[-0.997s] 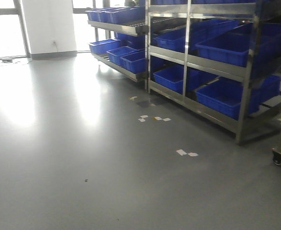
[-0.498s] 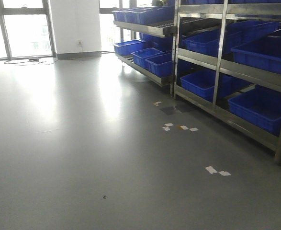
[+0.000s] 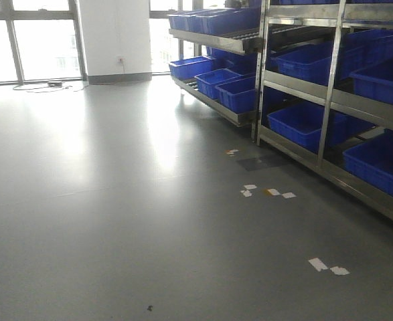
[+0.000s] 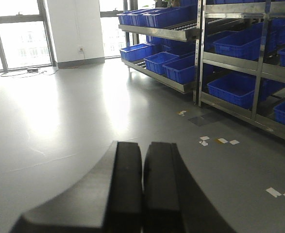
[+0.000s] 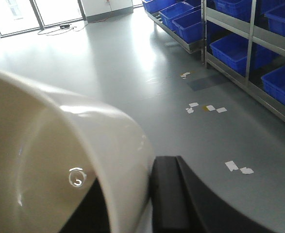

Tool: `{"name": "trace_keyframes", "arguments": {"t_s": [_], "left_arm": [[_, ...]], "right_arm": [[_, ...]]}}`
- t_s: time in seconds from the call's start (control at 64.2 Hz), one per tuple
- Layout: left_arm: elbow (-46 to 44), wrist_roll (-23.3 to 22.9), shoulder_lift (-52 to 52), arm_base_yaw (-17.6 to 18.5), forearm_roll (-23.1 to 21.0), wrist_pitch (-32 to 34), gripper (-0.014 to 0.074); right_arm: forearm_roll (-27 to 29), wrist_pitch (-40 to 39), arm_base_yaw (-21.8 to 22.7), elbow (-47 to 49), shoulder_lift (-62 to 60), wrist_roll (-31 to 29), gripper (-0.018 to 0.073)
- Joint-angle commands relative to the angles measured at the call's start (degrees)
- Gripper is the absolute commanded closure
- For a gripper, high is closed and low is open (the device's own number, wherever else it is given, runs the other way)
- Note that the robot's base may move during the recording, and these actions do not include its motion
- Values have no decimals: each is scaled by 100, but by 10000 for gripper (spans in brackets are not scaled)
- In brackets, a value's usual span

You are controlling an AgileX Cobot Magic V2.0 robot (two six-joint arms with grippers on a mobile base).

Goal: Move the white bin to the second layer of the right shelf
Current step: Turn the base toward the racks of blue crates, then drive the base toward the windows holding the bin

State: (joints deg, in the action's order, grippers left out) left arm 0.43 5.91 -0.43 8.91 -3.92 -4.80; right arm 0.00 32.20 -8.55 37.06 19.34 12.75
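- Two grippers are seen from their wrist cameras, and only one is loaded.
- At the left gripper (image 4: pixel 143 148), the fingers (image 4: pixel 127 184) are pressed flat together, clenched on nothing, and held out over the bare grey floor (image 3: pixel 102 200).
- Along the floor's far left edge, tall windows (image 3: pixel 42 40) are seen; nothing of the task is found there.
- Mid-floor, paper scraps (image 3: pixel 268 192) are scattered just before the foot of the racks.
- Along the floor's right edge, the right shelf (image 3: pixel 296 85) is lined up, its steel levels packed with blue crates (image 3: pixel 303 124). The second layer is judged to be one of those levels, though which slot is meant cannot be told.
- At the right gripper (image 5: pixel 132 187), the white bin (image 5: pixel 50 160) is gripped by its wall, with one black finger (image 5: pixel 176 194) laid outside and the other seemingly inside. The bin is carried off the floor, well apart from the shelf.
- Progress: pickup is judged done, and the approach is under way at best. The shelf is yet to be reached, and the bin yet to be raised to the second layer, set down and let go.
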Motion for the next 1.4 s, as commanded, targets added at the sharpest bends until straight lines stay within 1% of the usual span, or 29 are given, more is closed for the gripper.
{"name": "trace_keyframes", "arguments": {"t_s": [0.0,1.386], "left_arm": [[211,-20,-80,21,-31,480,512],[211,-20,-80,21,-31,480,512]], "right_arm": [[-57,-604,31,178,65,-11,502],[-57,-600,25,178,65,-11,502]]}}
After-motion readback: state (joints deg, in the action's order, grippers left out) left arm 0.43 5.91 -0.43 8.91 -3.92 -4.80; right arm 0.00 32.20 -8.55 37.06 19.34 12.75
